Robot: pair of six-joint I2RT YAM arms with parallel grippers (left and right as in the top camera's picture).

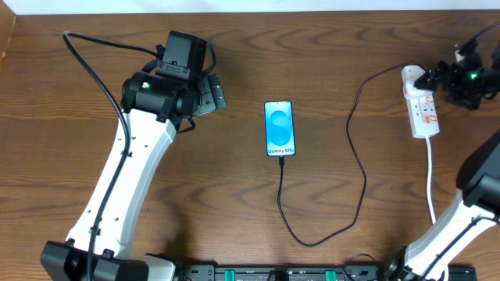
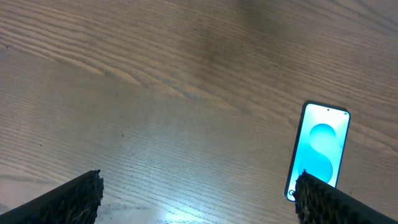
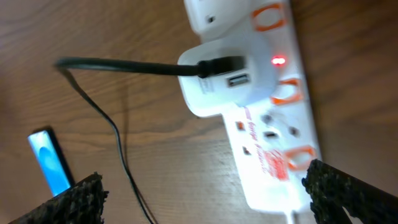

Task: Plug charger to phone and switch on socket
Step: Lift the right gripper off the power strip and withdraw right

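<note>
The wooden desk [image 1: 234, 47] carries everything. The white power strip [image 1: 424, 109] lies at its right edge, and the right claw [image 3: 205, 177] hovers over it, fingers spread wide and gripping nothing. The left claw [image 2: 199, 183] is also open and empty, well left of the phone [image 1: 280, 129] at mid-desk. The black cable [image 1: 361, 168] meets the phone's bottom edge, loops, and runs up to the white adapter [image 3: 230, 81] seated in the strip. A red lamp [image 3: 278, 60] glows beside the adapter, so the switch looks on. If so, lift the right claw straight up, clear of the cable, without nudging the strip. Any further press should be one fingertip, straight down.
</note>
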